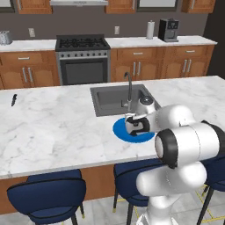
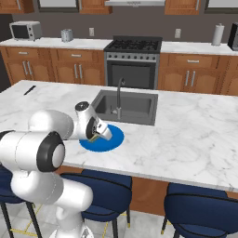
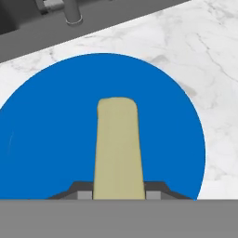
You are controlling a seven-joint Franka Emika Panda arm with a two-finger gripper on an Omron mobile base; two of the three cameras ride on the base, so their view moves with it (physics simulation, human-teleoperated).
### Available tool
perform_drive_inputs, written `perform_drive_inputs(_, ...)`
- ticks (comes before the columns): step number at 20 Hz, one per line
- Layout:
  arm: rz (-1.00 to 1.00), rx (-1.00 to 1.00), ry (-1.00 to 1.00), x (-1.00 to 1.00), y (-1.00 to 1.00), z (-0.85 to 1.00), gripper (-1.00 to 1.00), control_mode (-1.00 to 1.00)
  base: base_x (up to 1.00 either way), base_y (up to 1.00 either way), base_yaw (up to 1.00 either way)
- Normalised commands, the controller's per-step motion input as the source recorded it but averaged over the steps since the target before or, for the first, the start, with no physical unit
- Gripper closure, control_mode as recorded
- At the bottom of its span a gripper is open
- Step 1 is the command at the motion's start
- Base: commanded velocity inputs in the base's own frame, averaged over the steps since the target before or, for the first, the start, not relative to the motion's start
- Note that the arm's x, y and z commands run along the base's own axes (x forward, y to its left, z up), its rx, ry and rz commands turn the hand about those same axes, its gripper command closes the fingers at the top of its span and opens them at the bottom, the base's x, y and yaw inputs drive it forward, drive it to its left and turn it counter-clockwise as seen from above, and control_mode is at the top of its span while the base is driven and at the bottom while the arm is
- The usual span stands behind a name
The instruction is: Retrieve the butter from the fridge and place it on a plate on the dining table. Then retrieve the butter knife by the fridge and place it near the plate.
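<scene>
My gripper [image 3: 118, 194] is shut on the butter [image 3: 117, 144], a pale yellow-tan stick that juts forward from between the fingertips. Under it lies the round blue plate [image 3: 46, 135], on the white marble dining table [image 1: 52, 127] just in front of the inset sink. From the base, the hand [image 1: 139, 125] hangs low over the plate [image 1: 119, 131], and the butter [image 2: 94, 137] points down at the plate [image 2: 114, 137]. I cannot tell whether the butter touches the plate. The black butter knife [image 1: 14, 99] lies far off at the table's left end [image 2: 29, 89]. The fridge is out of view.
The grey sink [image 1: 115, 100] with its tall faucet [image 1: 128, 90] sits directly behind the plate. Blue stools [image 1: 48, 193] stand along the table's near edge. A stove [image 1: 82, 59] and wooden cabinets line the back wall.
</scene>
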Motion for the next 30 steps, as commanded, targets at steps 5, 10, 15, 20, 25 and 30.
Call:
perform_drive_inputs(5, 0.00, 0.00, 0.00, 0.27, 0.00, -0.25, 1.00, -1.00, 0.00, 0.00, 0.00)
perform_drive_inputs(10, 0.00, 0.00, 0.02, 0.21, 0.00, -0.36, 1.00, -1.00, 0.00, 0.00, 0.00)
perform_drive_inputs(15, 0.00, 0.00, 0.00, 0.19, 0.00, -0.28, 1.00, -1.00, 0.00, 0.00, 0.00)
perform_drive_inputs(20, 0.00, 0.00, 0.00, 0.29, 0.00, -0.42, 1.00, -1.00, 0.00, 0.00, 0.00)
perform_drive_inputs(25, 0.00, 0.00, 0.00, 0.15, 0.00, -0.26, 1.00, -1.00, 0.00, 0.00, 0.00)
perform_drive_inputs(30, 0.00, 0.00, 0.00, 0.13, 0.00, -0.17, -1.00, -1.00, 0.00, 0.00, 0.00)
